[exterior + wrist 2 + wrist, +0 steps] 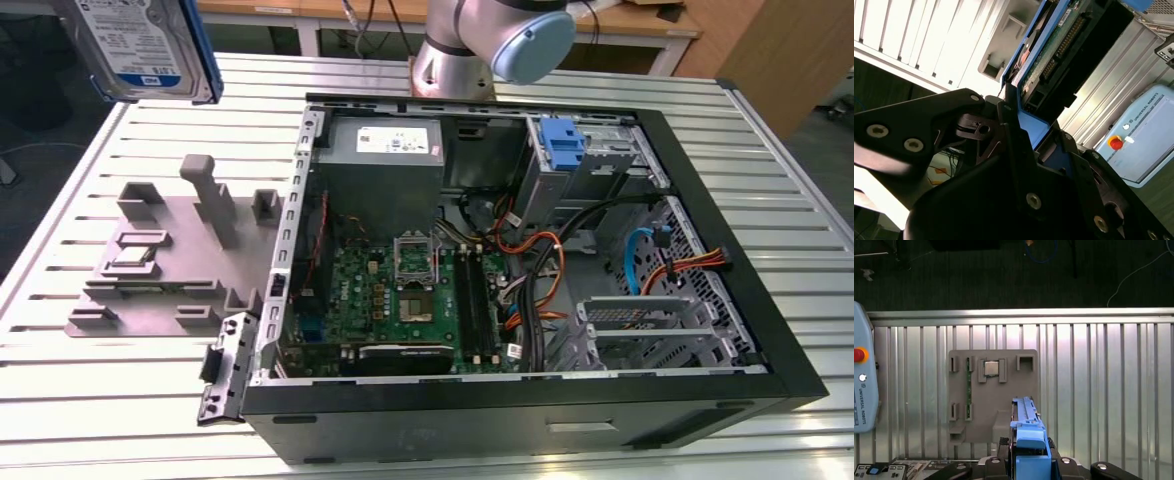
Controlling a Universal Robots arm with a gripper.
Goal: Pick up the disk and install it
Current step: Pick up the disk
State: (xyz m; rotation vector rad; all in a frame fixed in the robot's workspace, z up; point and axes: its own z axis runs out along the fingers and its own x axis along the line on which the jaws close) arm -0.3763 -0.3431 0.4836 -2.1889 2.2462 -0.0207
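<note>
Slatted aluminium desk [120,400] spreads under everything, and on it sits the open black computer case [534,430], well apart from where I hang. To the case's side, on the exterior view's left, lies the grey moulded fixture plate [996,390], and I am above it with the disk [134,45], a silver-grey hard drive in a blue plastic carrier, raised high at that view's upper left. My jaws are pinched on the end of the blue carrier, with the drive standing on edge. That is my first worry. I judge that plastic can flex, so a jolt might let the drive twist or slip and drop onto the fixture. Its bare green circuit board [1054,55] faces outward in the second wrist view, and a knock on the case wall could harm it. Near the metal drive bay with its fixed blue bracket [563,145], the orange and blue cables [547,260] lie loose and could snag, and a tilted carrier would likely jam. As for print, the disk carries a white-and-blue label, the grey power supply box [380,145] carries a white one, and the pale blue pendant with a red button [861,390] bears lettering. I leave all of it unread.
</note>
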